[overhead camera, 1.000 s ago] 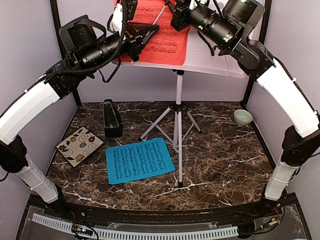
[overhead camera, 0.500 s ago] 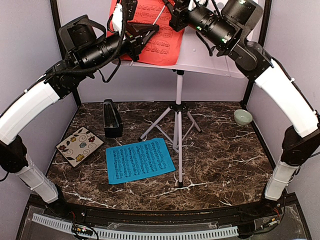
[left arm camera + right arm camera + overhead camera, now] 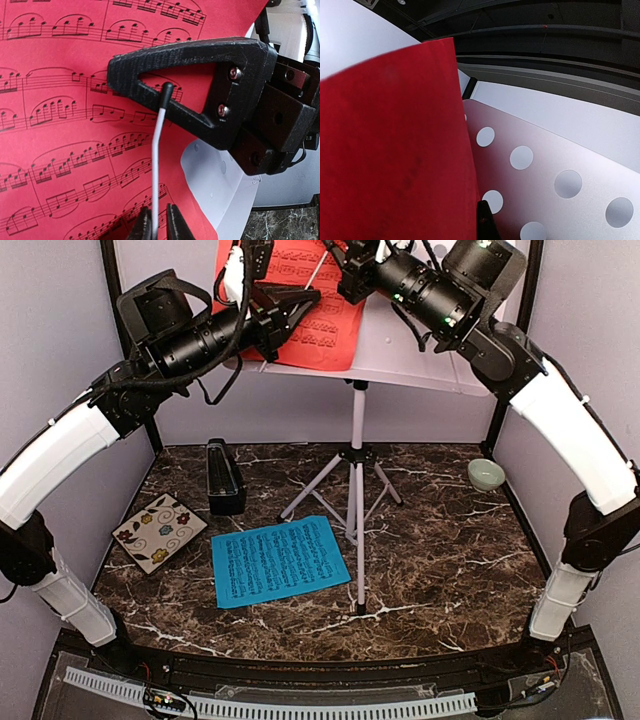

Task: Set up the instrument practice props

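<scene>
Instrument practice props, part set up. Lower centre of the top view: blue sheet of printed music [image 3: 282,562] flat on the dark marbled table [image 3: 450,570], not yet on the stand. Left of it is the square floral tile [image 3: 159,532]. Just behind that is the small black pyramid-shaped metronome [image 3: 225,478], upright. Middle: white perforated music stand [image 3: 357,455] on tripod legs, one foot just beside the blue sheet's right edge. Small pale green bowl [image 3: 486,475] at right, well apart.

Top of frame: red sheet of printed music [image 3: 335,335] lies tilted on the stand's desk, both arms at it. Right gripper [image 3: 346,270] is clenched, seemingly pinching the red sheet's upper part, one finger flat on the printed face. Left gripper [image 3: 158,227]: jaws a narrow slit either side of the thin white wire retainer [image 3: 156,160]. Clamping it or free of it, cannot tell.

Step in hand looks like pinning the red sheet under that wire. To do it well, the right should hold the paper flat and square until the wire rests across the notes. The left should release gently and back out along the wire without snagging the paper edge. Risk: the wire springs off.
</scene>
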Tool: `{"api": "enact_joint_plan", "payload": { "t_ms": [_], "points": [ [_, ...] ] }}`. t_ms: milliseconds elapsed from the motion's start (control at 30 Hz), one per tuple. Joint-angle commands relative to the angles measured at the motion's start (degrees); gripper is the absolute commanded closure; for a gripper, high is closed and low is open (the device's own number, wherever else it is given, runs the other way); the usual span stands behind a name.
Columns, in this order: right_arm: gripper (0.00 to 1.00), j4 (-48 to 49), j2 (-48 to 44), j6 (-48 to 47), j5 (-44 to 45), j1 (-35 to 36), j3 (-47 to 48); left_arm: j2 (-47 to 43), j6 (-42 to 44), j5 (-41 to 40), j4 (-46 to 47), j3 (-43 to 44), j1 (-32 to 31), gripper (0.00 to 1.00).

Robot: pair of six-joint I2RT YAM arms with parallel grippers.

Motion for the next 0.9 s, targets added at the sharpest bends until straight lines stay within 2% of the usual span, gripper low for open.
{"api": "enact_joint_plan", "payload": {
  "t_ms": [0, 200, 433, 600, 733, 867],
  "points": [
    [1.00, 1.7, 0.3, -1.0, -1.9, 0.5, 1.1, -1.9, -0.9, 2.2, 3.4, -0.2, -0.4, 0.77],
    [0.98, 2.4, 0.8, -1.9, -1.7, 0.5, 1.4, -3.0, -0.7, 1.6, 3.1, -1.4, -1.5, 0.61],
    [0.81, 3.8, 0.3, -2.4, 0.1, 0.5, 1.4, -7.0, -1.8, -1.5, 3.3, -6.0, -2.1, 0.45],
    [0.68, 5.0, -1.3, -2.3, 1.6, 0.5, -0.5, -11.8, -3.7, -5.2, 3.4, -12.3, -2.2, 0.29],
    [0.57, 5.7, -2.5, -2.1, 3.3, 0.6, -1.7, -15.3, -4.7, -9.0, 1.7, -16.3, -2.2, 0.27],
    [0.40, 7.0, -4.6, -1.6, 4.3, 0.5, -4.2, -18.8, -6.4, -13.3, 0.3, -19.2, -2.1, 0.27]
  ]
}}
